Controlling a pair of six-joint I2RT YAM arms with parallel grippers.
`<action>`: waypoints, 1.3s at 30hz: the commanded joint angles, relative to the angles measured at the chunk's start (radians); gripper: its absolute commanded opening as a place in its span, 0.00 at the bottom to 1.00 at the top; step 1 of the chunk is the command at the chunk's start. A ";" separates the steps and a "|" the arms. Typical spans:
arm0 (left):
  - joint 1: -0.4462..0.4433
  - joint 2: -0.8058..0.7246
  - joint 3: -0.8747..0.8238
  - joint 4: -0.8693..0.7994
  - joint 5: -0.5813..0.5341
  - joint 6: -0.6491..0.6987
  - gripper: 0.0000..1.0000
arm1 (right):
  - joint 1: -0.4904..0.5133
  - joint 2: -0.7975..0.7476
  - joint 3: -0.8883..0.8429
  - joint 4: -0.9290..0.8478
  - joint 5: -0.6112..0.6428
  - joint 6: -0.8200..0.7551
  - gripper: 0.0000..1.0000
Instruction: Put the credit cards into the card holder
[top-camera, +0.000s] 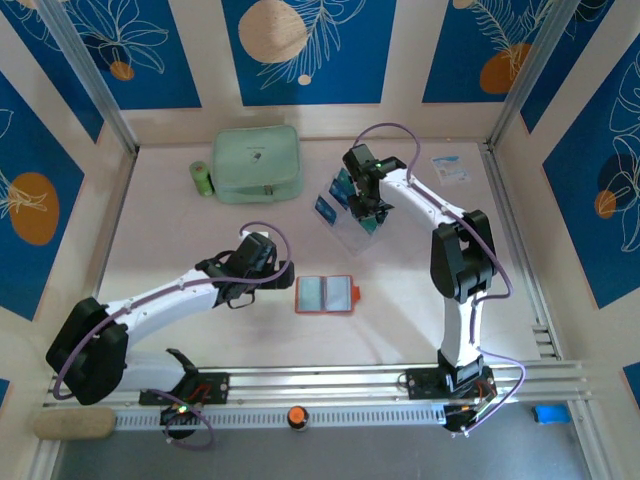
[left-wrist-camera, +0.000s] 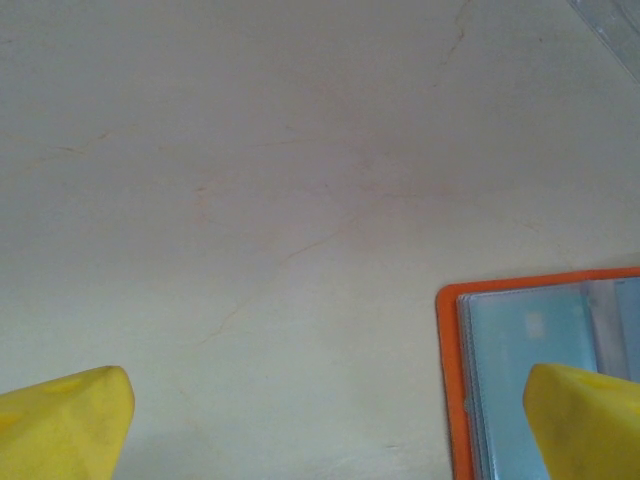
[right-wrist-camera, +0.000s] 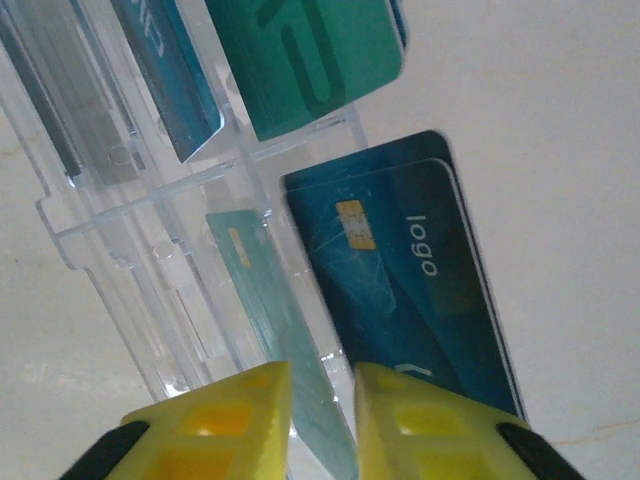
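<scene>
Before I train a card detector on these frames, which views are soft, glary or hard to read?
Top external: sharp and evenly lit, arms casting faint shadows on the table. Left wrist: hazy and washed out, the card holder cut by the frame edge. Right wrist: the clear rack gives confusing see-through edges, and the right gripper is blurred, though "logo" on a credit card stays legible.

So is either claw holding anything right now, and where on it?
The right claw is still closing on a teal card at its lower edge, at the acrylic rack. The left claw is open, empty.
</scene>
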 joint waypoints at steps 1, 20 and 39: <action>0.004 0.001 -0.002 0.015 0.014 0.005 1.00 | 0.009 0.004 0.038 -0.006 -0.002 -0.007 0.20; 0.005 0.001 0.000 0.013 0.021 0.015 1.00 | 0.038 -0.110 0.045 0.008 -0.067 -0.104 0.00; -0.007 0.152 0.091 0.016 0.122 0.110 1.00 | 0.033 -0.676 -0.697 0.616 -0.606 0.497 0.00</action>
